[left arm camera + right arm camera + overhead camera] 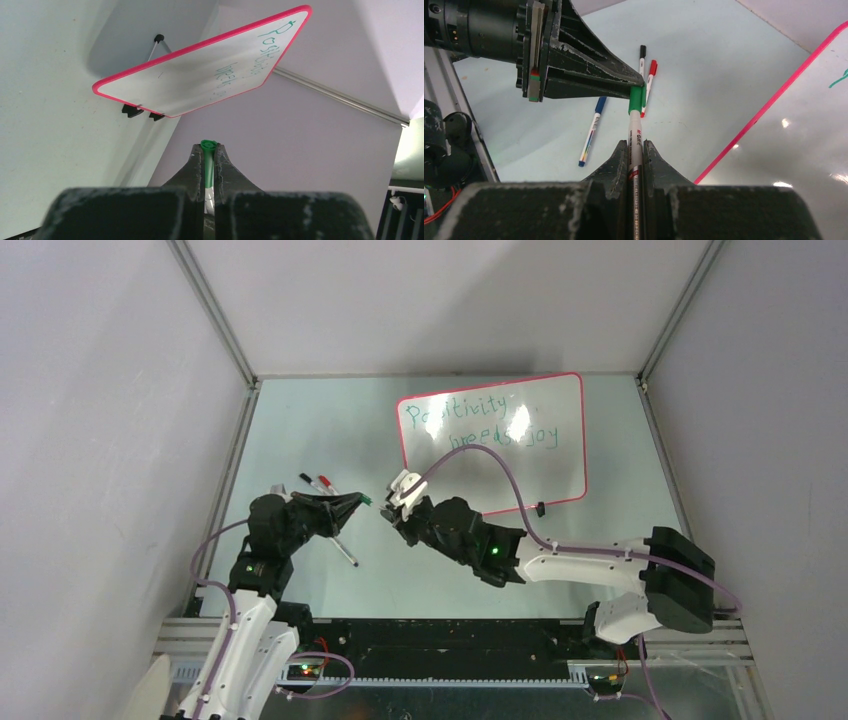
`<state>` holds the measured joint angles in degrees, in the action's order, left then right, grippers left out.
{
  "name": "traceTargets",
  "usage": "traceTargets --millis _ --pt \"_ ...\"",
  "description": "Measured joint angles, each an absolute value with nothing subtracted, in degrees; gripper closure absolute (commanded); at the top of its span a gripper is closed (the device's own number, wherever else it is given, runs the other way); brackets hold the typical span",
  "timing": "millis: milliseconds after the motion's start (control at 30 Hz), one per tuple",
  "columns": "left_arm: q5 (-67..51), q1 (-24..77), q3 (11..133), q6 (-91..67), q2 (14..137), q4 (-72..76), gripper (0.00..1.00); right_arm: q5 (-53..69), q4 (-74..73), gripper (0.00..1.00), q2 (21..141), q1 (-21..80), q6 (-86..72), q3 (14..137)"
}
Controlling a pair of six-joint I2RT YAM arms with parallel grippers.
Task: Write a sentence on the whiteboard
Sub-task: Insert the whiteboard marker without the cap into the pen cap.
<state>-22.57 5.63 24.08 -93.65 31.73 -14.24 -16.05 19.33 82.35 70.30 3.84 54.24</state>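
Top external: whiteboard (510, 475) beyond left tool (357, 500) and right tool (389, 512), both clamping green marker (634, 127).

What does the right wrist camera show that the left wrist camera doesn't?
Only the right wrist view shows three loose pens on the table: a black pen, a red pen and a blue pen. It also shows the marker clamped in the right gripper, and the left gripper from outside. Only the left wrist view shows the whole whiteboard, its two lines of green writing and its black feet. Both show the green cap pinched by the left gripper, and the whiteboard's pink rim.
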Motion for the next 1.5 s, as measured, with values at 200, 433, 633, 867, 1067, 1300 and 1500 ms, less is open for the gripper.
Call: traceTargets --millis 200,433,633,867,1067,1300,1500 --pt "-22.33 5.54 24.08 -96.51 31.16 -13.98 1.0 -18.65 25.23 1.0 85.25 70.85 5.61 54.26" --pt "-20.6 5.17 24.08 -99.61 30.72 -11.57 1.0 -22.2 35.27 1.0 89.8 72.1 10.5 54.35" --pt "-16.99 5.08 24.08 -100.07 32.05 -10.72 1.0 -25.67 43.29 1.0 95.59 73.14 16.62 55.29" --pt "-11.05 8.38 24.08 -100.55 34.33 -8.14 1.0 -25.43 43.51 1.0 97.23 71.96 16.4 56.73" --pt "-7.22 10.79 24.08 -101.08 36.73 -6.44 1.0 -23.16 40.86 1.0 97.23 70.06 13.85 57.43" --pt "-5.02 10.94 24.08 -101.43 37.76 -5.91 1.0 -19.33 30.33 1.0 97.36 67.64 8.34 63.0" --pt "-2.85 11.73 23.2 -102.21 39.46 -5.02 1.0 -17.87 19.53 1.0 98.89 66.52 4.56 69.1"
